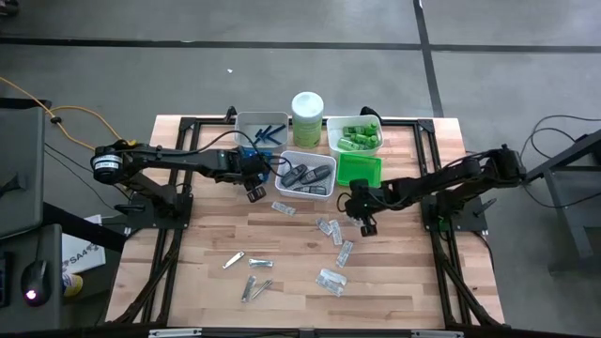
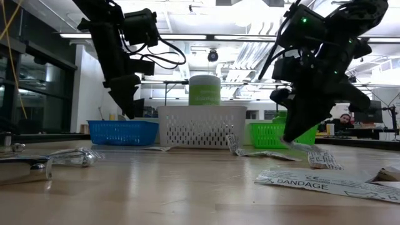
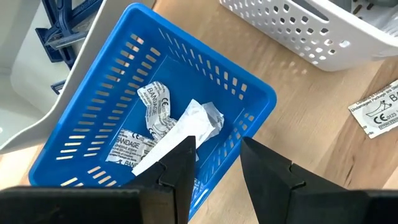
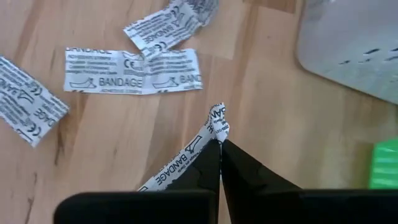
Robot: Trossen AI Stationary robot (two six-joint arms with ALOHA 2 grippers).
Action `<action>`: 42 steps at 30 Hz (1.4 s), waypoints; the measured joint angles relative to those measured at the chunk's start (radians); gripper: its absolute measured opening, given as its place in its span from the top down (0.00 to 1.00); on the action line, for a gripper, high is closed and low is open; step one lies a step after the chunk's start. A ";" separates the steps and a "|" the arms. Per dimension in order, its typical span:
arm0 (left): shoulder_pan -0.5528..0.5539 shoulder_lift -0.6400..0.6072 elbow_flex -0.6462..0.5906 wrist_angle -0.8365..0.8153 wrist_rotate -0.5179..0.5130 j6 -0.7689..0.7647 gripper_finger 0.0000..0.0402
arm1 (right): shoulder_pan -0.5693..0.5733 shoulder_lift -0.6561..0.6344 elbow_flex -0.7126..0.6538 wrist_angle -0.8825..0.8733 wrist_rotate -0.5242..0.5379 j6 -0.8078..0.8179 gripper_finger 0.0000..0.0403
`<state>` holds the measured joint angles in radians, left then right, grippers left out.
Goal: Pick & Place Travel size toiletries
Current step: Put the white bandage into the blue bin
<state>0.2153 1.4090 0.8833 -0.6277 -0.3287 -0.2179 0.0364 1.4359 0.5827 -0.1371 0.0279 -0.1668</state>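
Your right gripper (image 4: 219,144) has its fingers pinched shut on the very edge of a bandage packet (image 4: 186,152), low over the wooden table (image 1: 394,300). That is a thin bite: only a crumpled corner sits between the tips, so a quick lift or swing could let the packet slide out or tear. Just ahead of the fingers lie more bandage packets (image 4: 134,71), flat on the wood and apart from the held one; beyond those, a white basket's (image 4: 354,50) edge and a green tray (image 4: 385,165).

Your left gripper (image 3: 214,158) hangs over the blue basket (image 3: 74,168), its fingers partly apart with a packet (image 3: 177,134) lying against one of them; you cannot tell whether it is gripped or already free. Packets already lie on the basket floor. If it snags on the finger, it may drag out past the rim.
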 joint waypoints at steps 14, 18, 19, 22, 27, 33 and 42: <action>0.000 0.000 0.000 0.008 -0.003 0.000 0.69 | -0.011 -0.002 0.000 0.005 -0.001 -0.016 1.00; 0.000 0.000 0.000 0.008 -0.003 0.000 0.69 | -0.011 -0.002 0.001 0.009 -0.001 -0.015 1.00; 0.000 0.000 0.000 0.008 -0.003 0.000 0.69 | -0.011 -0.002 0.001 0.011 -0.001 -0.013 1.00; 0.000 0.000 0.000 0.012 -0.003 -0.002 0.69 | -0.011 -0.007 0.001 0.015 -0.001 -0.011 1.00; 0.000 0.000 0.000 0.059 0.027 -0.001 0.69 | -0.001 -0.033 0.001 0.052 0.002 -0.012 1.00; -0.002 0.000 0.000 0.117 0.087 0.009 0.69 | 0.018 -0.126 0.002 0.185 0.044 -0.034 1.00; -0.002 0.000 -0.001 0.497 0.318 0.156 0.69 | 0.018 -0.145 0.002 0.572 0.220 -0.098 1.00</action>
<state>0.2131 1.4090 0.8822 -0.1307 -0.0105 -0.0620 0.0544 1.2913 0.5845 0.4353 0.2476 -0.2652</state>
